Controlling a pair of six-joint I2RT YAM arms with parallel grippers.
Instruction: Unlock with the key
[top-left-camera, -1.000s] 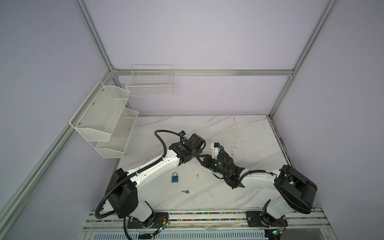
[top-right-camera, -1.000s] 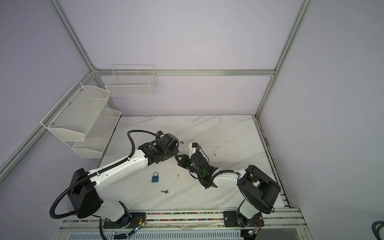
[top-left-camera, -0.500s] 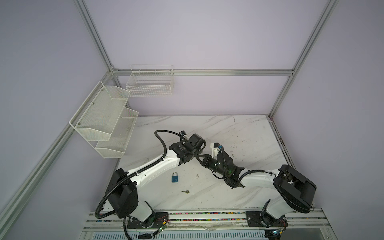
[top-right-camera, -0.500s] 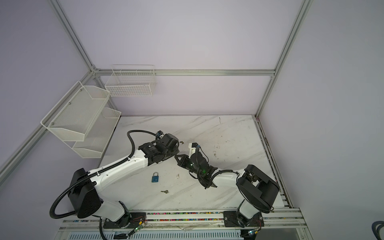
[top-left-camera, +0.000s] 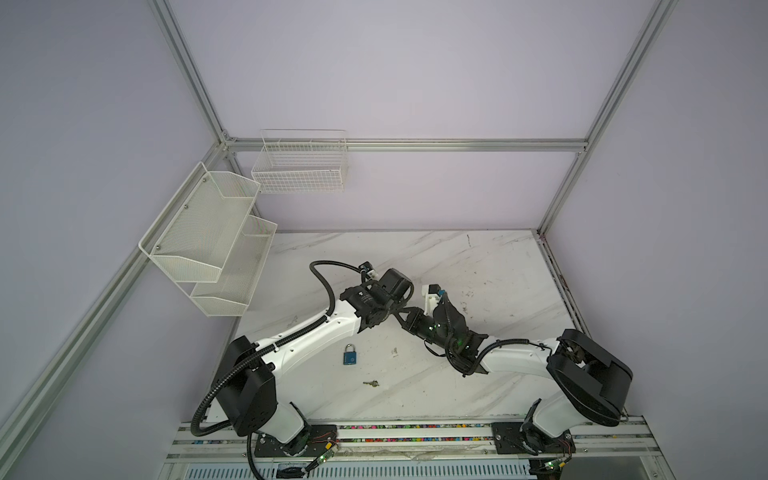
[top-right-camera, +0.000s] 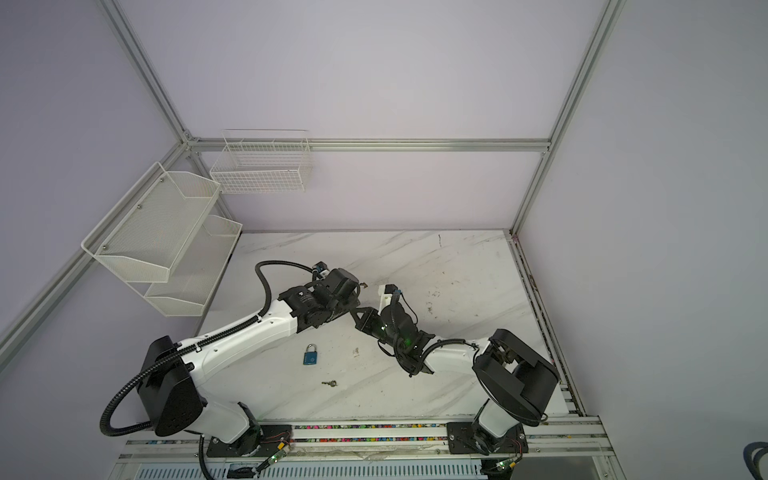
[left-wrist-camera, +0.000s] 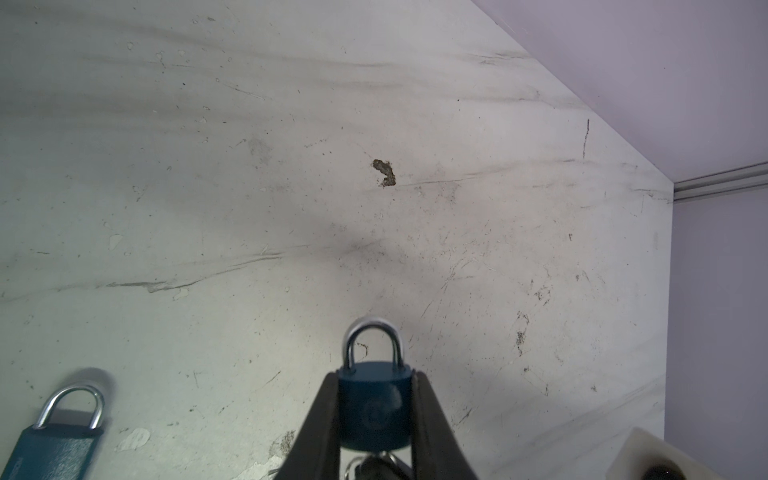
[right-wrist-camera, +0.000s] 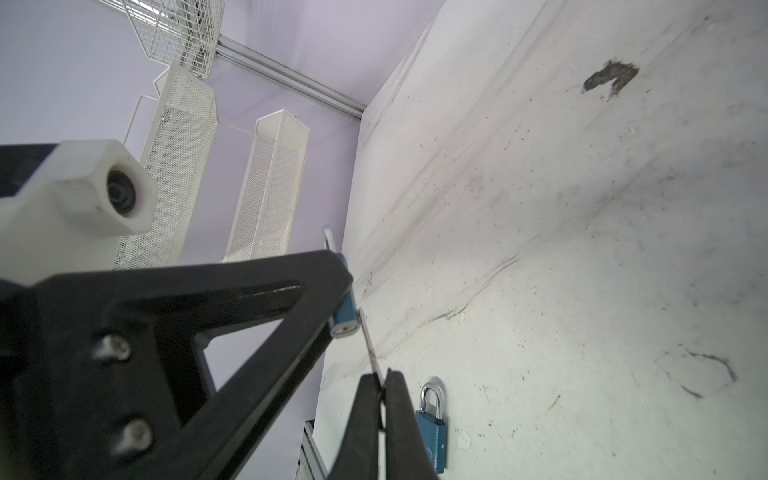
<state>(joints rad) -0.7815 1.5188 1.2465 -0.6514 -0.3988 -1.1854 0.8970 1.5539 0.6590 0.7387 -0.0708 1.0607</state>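
Observation:
My left gripper (left-wrist-camera: 376, 378) is shut on a small blue padlock (left-wrist-camera: 376, 405) with a silver shackle, held off the marble table (top-left-camera: 478, 266) by its sides. In the right wrist view my right gripper (right-wrist-camera: 381, 376) is shut on a thin metal key (right-wrist-camera: 368, 340). The key's blade reaches up to the bottom end of the held padlock (right-wrist-camera: 345, 316); whether its tip sits in the keyhole I cannot tell. In both top views the two grippers meet tip to tip at mid table, the left gripper (top-left-camera: 398, 311) against the right gripper (top-left-camera: 409, 321).
A second blue padlock (top-left-camera: 350, 354) lies flat on the table in front of the grippers, with a loose small key (top-left-camera: 371, 383) nearer the front edge. White mesh shelves (top-left-camera: 208, 241) hang on the left wall and a wire basket (top-left-camera: 299, 166) on the back wall.

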